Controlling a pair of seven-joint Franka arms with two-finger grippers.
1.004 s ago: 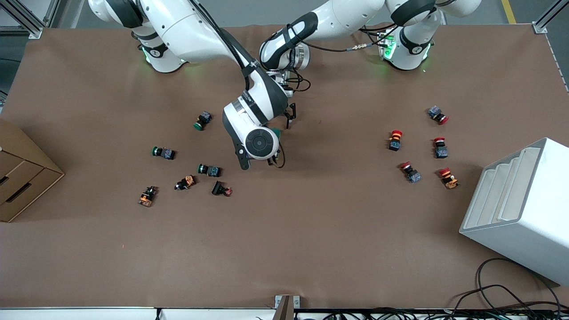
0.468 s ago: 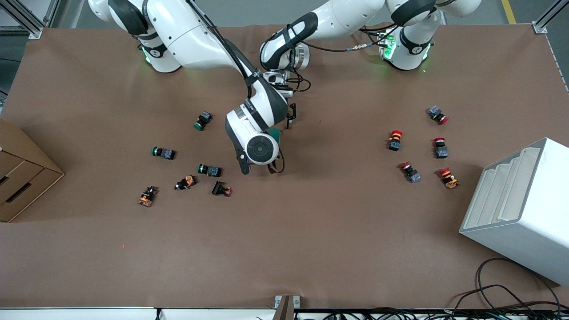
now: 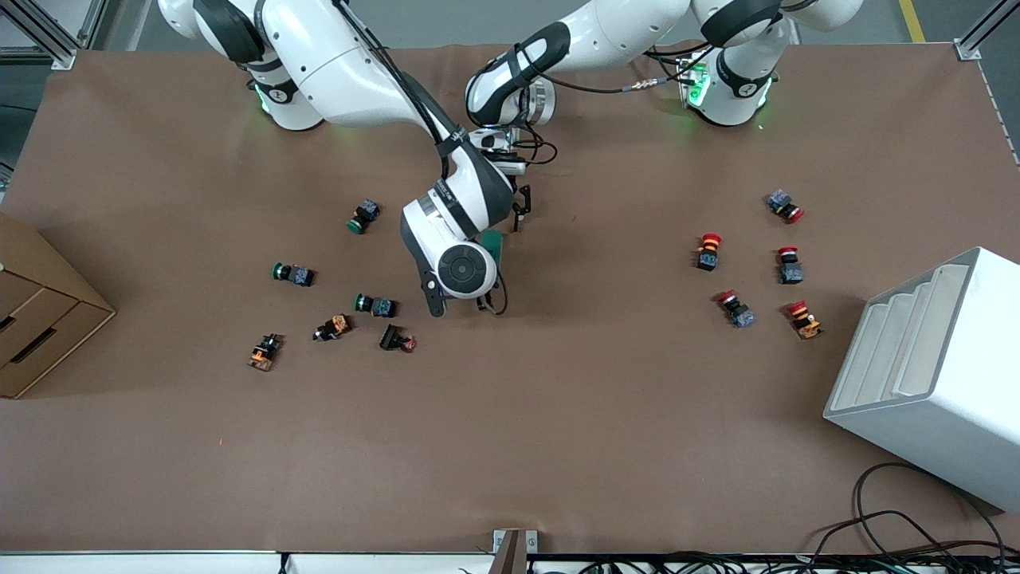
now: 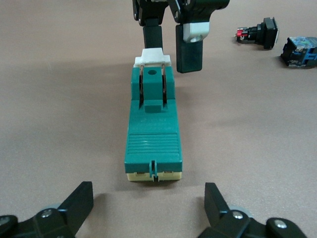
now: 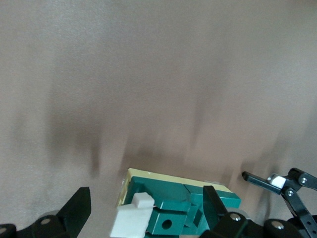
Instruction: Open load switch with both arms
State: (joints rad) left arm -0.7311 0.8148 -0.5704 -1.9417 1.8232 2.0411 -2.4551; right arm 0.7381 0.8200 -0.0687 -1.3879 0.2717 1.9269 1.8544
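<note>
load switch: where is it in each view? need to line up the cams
Front view: the load switch shows as a green sliver, mostly hidden under the right arm's wrist.
Left wrist view: centre, lengthwise, white tab at the end by the right gripper.
Right wrist view: bottom edge, between that gripper's open fingers.
Shared landmark: the white tab, seen in both wrist views.

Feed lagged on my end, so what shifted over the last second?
The right gripper edged along the load switch toward the front camera and now stands open around its white tab. The left gripper stayed open at the other end; the switch and scattered push-buttons stayed put.
</note>
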